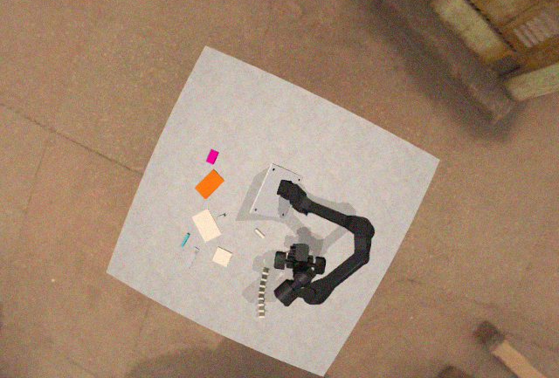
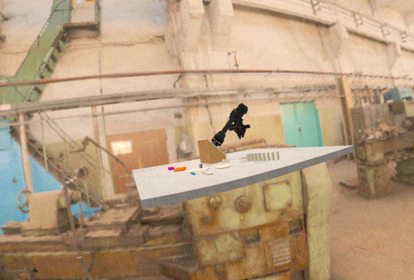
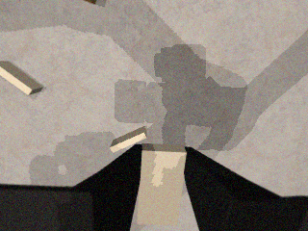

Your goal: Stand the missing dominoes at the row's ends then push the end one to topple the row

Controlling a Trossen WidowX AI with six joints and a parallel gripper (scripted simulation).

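Work over the pale surface [image 1: 225, 107] [image 2: 187, 186], with the black arm [image 1: 336, 278] [image 2: 227, 128] bent high above it. Keep clear of the wedge-shaped block [image 1: 266, 191] [image 2: 209, 152] when swinging. Leave alone the standing row [image 1: 262, 292] [image 2: 264, 156], upright and slightly curved, beside the arm's outer end. Ignore the orange block [image 1: 209, 183] [image 2: 180, 169], the larger cream slab [image 1: 206, 225] and the magenta block [image 1: 211, 156] [image 2: 171, 168], all well apart from the row.

Carry with the pincer [image 1: 300, 258] [image 2: 241, 136] [image 3: 162, 152], closed on a cream domino [image 3: 161, 192] and raised off the surface. Judge the step as bringing it to an open end. Turn its broad face parallel to the end domino's, match the gap, and lower straight down, keeping fingers off the neighbour. Release only once flat on its foot, then open gently and back off upward without twisting.

Avoid brushing the loose domino lying nearest [image 3: 129, 140] or the farther one [image 1: 259, 232] [image 3: 19, 79]; probably needed next. Save the push for last.
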